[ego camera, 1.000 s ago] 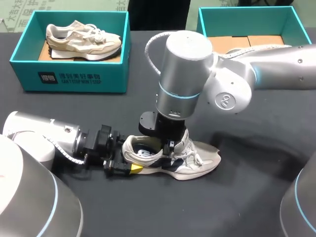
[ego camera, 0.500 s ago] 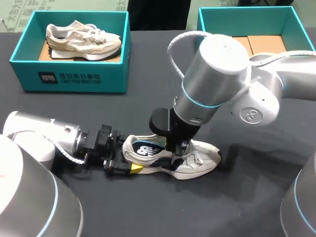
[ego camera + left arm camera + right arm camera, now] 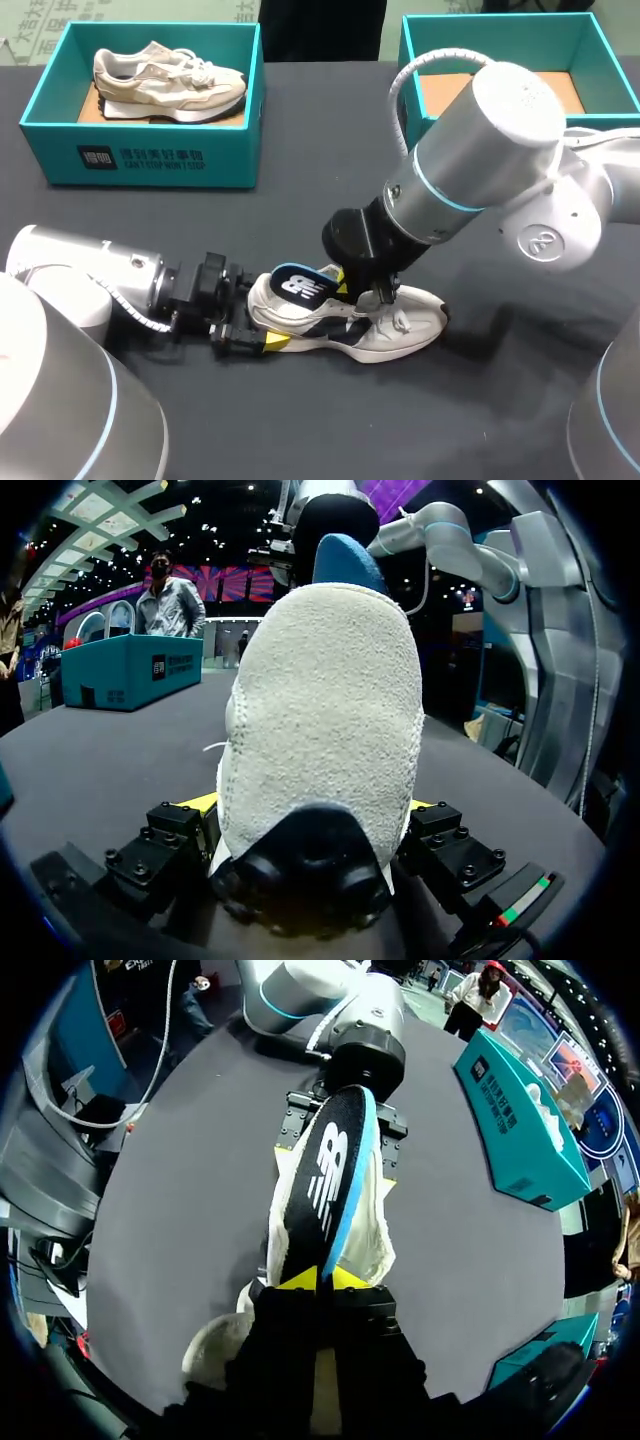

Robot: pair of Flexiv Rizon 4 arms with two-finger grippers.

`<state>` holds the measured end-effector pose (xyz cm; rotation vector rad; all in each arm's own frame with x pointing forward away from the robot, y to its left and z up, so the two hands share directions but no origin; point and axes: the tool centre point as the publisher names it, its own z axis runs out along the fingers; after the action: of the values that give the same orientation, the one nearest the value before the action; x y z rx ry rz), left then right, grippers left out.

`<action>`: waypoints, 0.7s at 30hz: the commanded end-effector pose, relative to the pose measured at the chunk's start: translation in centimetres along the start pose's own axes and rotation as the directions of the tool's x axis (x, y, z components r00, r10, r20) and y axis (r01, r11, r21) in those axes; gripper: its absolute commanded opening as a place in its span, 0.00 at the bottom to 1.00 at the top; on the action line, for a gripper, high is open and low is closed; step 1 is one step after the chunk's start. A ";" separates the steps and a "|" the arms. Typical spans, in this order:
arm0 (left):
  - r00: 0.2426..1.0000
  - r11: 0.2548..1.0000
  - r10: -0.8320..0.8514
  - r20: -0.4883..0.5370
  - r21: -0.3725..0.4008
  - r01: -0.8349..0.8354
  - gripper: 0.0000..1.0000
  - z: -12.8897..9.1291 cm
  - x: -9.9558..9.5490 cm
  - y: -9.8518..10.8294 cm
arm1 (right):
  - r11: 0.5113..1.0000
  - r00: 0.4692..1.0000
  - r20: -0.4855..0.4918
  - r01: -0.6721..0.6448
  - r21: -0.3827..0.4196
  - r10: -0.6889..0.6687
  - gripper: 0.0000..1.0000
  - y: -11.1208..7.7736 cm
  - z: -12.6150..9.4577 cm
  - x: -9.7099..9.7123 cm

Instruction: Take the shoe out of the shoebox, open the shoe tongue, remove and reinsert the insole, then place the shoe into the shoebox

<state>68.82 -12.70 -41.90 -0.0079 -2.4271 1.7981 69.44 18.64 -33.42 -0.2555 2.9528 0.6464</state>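
Right gripper pinches the insole edge, nearly closed, and left gripper clamps the shoe heel; the insole likely slips free if its toe end snags.

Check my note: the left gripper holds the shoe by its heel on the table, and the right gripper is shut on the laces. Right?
One slip: what the right gripper is shut on is the insole, as the right wrist view shows. The left gripper does hold the shoe by its heel on the table.
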 end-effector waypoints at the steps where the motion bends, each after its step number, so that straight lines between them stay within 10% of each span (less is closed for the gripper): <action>1: 1.000 1.000 0.000 0.001 -0.001 0.000 0.00 0.3 -0.1 0.4 | 0.999 0.999 -0.034 0.042 0.018 -0.041 0.00 1.6 0.0 -1.1; 21: 1.000 1.000 0.000 0.001 -0.001 0.000 0.00 0.3 -0.1 0.4 | 0.982 0.964 -0.186 0.190 -0.022 -0.191 0.00 6.0 1.1 -1.6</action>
<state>68.83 -12.70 -41.90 -0.0078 -2.4271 1.7983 69.62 23.99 -31.30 -0.6167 3.0360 0.6394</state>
